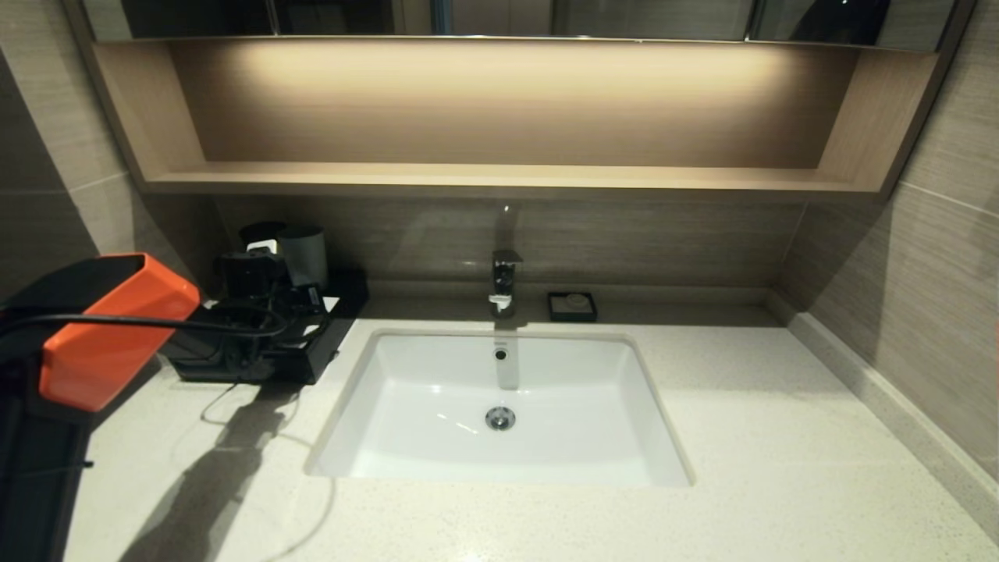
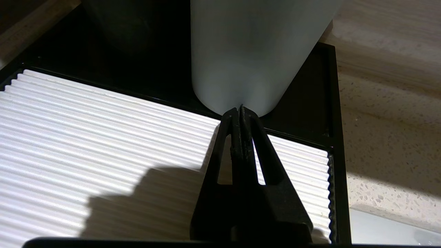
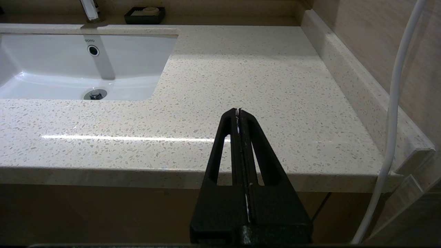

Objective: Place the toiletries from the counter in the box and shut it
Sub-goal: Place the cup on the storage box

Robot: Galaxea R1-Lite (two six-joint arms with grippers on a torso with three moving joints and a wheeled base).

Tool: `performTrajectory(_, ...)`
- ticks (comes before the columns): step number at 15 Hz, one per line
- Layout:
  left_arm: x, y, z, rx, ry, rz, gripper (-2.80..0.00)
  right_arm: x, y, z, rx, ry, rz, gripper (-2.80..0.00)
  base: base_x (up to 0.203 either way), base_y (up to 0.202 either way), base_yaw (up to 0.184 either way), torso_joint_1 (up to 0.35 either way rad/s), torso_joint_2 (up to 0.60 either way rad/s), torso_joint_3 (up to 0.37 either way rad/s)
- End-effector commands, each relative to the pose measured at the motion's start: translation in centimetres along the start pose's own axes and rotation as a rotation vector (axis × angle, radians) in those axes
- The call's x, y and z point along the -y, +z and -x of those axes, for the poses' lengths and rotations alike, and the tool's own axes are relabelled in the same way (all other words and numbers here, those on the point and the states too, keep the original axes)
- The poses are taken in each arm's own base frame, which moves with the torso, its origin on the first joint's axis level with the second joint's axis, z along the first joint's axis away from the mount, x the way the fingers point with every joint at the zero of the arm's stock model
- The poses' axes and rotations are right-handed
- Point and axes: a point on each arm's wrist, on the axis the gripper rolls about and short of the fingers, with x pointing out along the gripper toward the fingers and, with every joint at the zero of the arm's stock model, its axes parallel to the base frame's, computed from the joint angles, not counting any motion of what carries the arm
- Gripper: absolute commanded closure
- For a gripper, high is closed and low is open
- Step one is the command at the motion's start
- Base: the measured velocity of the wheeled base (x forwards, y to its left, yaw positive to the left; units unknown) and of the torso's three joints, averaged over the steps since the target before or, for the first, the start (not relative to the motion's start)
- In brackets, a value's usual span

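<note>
The low black box (image 1: 306, 361) stands at the back left of the speckled counter (image 1: 780, 437), beside the sunken sink (image 1: 437, 445). My left gripper (image 2: 241, 108) is shut with nothing in it. It hovers just above the box's ribbed white top panel (image 2: 86, 137), its tips right at the foot of the grey cup (image 2: 251, 51) on the box's black rear part. My right gripper (image 3: 238, 111) is also shut and empty, hanging off the counter's (image 3: 258, 69) front edge on the right. The toiletries are out of view.
A faucet (image 1: 503, 281) and a small black soap dish (image 1: 572, 306) stand behind the sink. A wooden shelf (image 1: 499, 179) runs above. A stone upstand (image 1: 882, 390) borders the counter's right side. A white cable (image 3: 392, 103) hangs beside my right gripper.
</note>
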Motion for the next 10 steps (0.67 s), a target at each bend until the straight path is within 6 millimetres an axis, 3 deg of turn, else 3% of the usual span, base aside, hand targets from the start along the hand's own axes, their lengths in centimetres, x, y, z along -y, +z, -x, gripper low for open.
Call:
performTrajectory(1,-0.02,-0.05,-0.07,0.003,0.001,0.002,0.0,0.0,-0.03,-0.01,0.0,0.0,0.0,0.0,0.0,0.0,0.0,0.0,0.0,0.0)
performTrajectory(10,-0.01,-0.31,-0.71,0.008,0.0,0.002,0.0,0.0,-0.05,-0.01,-0.001,0.0,0.0,0.0,0.0,0.0,0.0,0.0,0.0,0.0)
